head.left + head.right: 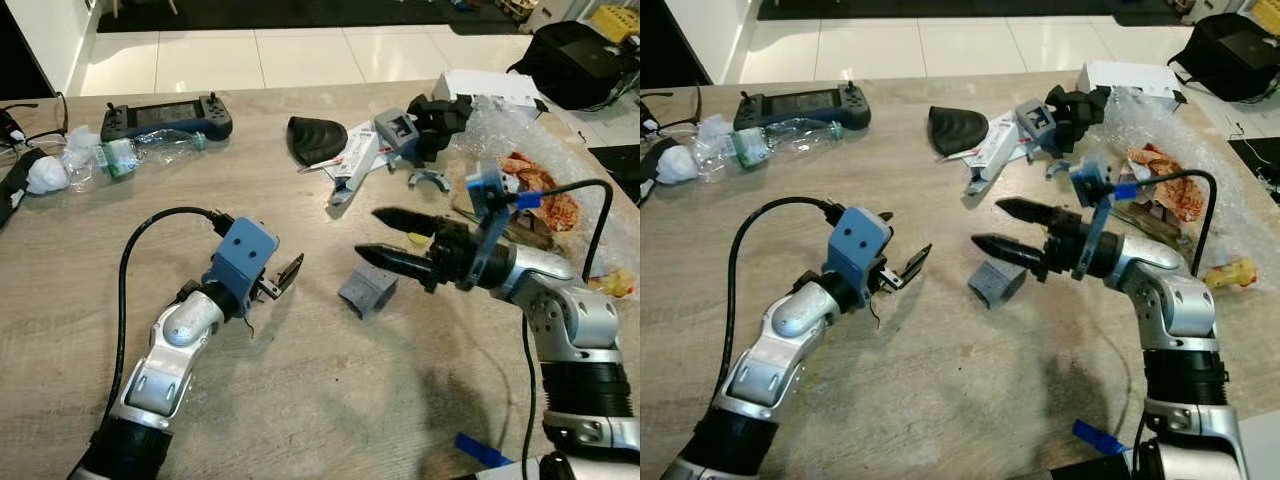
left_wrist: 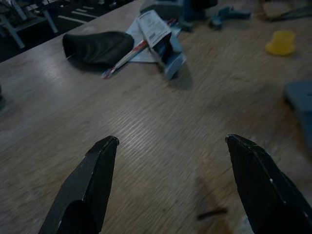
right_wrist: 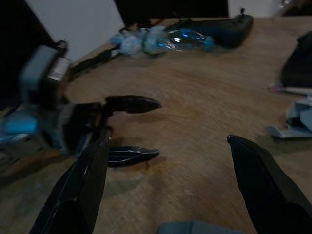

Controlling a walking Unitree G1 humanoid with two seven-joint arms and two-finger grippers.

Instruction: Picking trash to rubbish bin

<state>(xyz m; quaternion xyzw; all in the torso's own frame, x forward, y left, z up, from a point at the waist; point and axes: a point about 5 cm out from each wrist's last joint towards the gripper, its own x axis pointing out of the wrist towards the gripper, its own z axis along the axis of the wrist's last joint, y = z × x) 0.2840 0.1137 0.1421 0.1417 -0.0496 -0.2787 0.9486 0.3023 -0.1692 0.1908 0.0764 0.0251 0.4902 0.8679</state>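
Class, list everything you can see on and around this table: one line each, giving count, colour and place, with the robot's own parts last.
Table: one, light wood, under everything.
Grey block: one, grey, centre, below right gripper.
Bottle: one, clear, crushed, far left.
Controller: one, dark, far left edge.
Black pad: one, black, far centre.
Leaflets: a few, white, beside pad.
Yellow cap: one, yellow, behind right gripper.
Wrapper: one, orange-red, right, on clear plastic.
White box: one, white, far right.
Bag: one, black, floor beyond the table.
Left gripper: black, jaws open, centre-left.
Right gripper: black, jaws open, centre.
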